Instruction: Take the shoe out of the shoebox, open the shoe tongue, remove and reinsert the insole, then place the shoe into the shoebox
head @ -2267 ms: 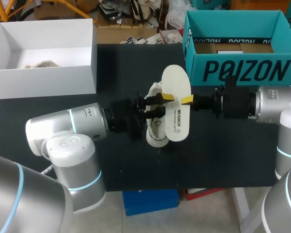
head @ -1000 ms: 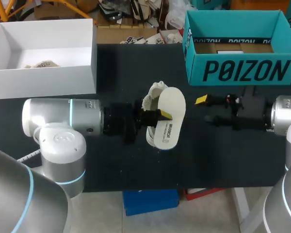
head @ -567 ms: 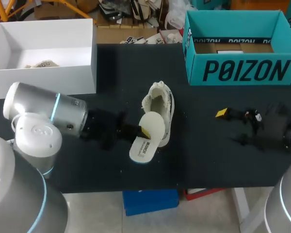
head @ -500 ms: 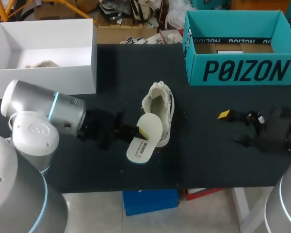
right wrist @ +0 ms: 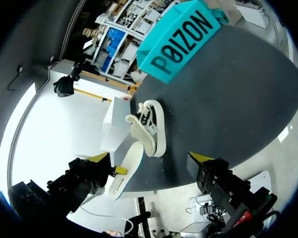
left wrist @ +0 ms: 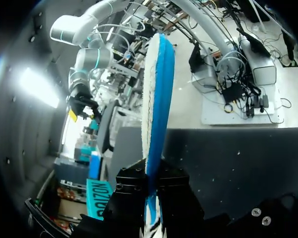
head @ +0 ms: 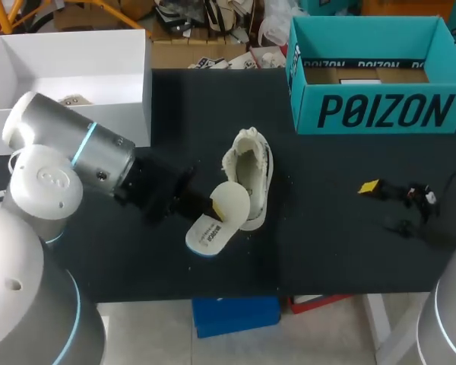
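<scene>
Left gripper [head: 214, 205] has swung the insole [head: 211, 226] down beside the shoe [head: 248, 167] heel, clamped on its edge. Right gripper [head: 381, 205] let go and backed off rt, fingers spread, empty. Shoe's mid-table. Removal looks done; reinsert next.

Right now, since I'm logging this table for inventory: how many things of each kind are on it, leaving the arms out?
Boxes: 2 (white box, teal box)
Shoes: 1 (shoe)
Insoles: 1 (insole, out of the shoe)
Total: 4
</scene>
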